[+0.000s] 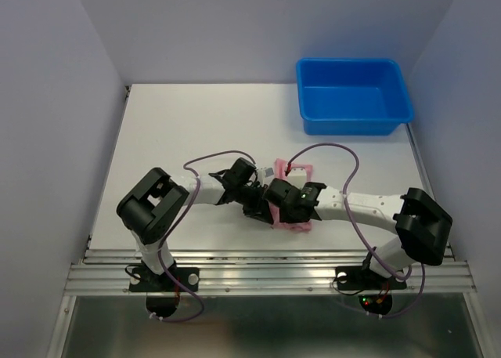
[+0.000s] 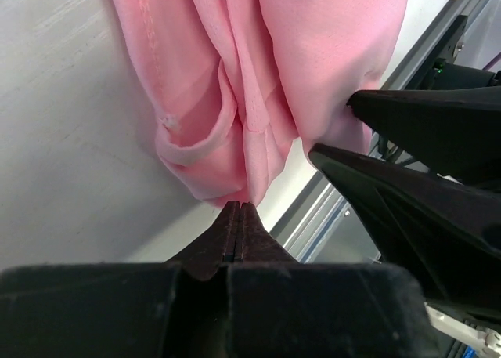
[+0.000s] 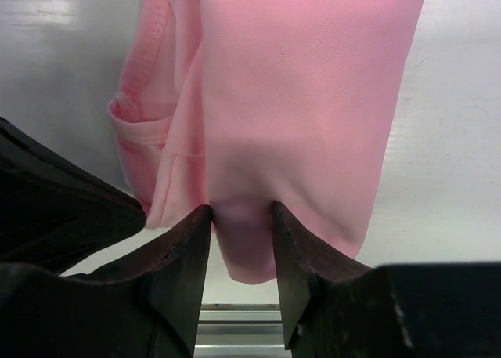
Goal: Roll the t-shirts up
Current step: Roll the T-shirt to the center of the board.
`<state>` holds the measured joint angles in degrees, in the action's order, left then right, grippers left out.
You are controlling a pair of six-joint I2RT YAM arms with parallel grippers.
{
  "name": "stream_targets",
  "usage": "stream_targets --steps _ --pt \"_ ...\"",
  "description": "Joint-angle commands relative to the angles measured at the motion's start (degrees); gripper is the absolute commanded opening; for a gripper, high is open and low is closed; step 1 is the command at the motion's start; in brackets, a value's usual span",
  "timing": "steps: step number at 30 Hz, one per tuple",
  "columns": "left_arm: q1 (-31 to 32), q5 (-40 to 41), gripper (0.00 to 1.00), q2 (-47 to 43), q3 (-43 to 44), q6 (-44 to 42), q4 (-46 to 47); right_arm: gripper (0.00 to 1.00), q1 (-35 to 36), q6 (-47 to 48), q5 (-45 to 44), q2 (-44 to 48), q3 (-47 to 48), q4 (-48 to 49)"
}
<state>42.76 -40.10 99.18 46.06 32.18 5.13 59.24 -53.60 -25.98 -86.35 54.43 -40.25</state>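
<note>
Presently the light pink thin-fabric t-shirt (image 1: 297, 226) lies bunched low in the top view, near the edge of the white surface (image 1: 196, 123). Left gripper (image 2: 239, 211) is pressed together, seemingly nipping a hem; right gripper (image 3: 241, 217) is closing on a fold. Uneven pulling could skew the roll.

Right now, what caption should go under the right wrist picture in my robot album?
The right arm's jaws are closing on the bunched end of a pink t-shirt lying on the pale table.

The t-shirt (image 3: 313, 99) is thin, matt pink cloth, finely meshed. The tabletop (image 1: 180, 131) is smooth matt white, the bin (image 1: 352, 127) glossy blue plastic, the near-edge rail (image 1: 274, 273) ribbed metal.
</note>
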Motion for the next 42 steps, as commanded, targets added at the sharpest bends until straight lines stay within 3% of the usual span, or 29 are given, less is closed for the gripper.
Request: stream_targets --steps 1,7,25,42 --pt "0.22 -1.12 0.0 -0.99 -0.71 0.77 3.4 0.35 0.87 -2.47 -3.55 -1.19 0.24 -1.5" --pt "0.22 -2.26 0.0 -5.22 -0.36 1.3 4.28 0.01 0.87 -3.61 -4.43 0.47 -1.35 -0.36" --pt "0.3 -3.23 0.0 5.23 -1.77 2.88 11.66 0.01 0.87 -1.95 -4.26 3.55 0.58 0.17" --pt "0.3 -4.38 0.0 5.33 -3.08 3.59 13.33 0.01 0.87 -0.1 -2.33 -2.07 5.51 1.13"
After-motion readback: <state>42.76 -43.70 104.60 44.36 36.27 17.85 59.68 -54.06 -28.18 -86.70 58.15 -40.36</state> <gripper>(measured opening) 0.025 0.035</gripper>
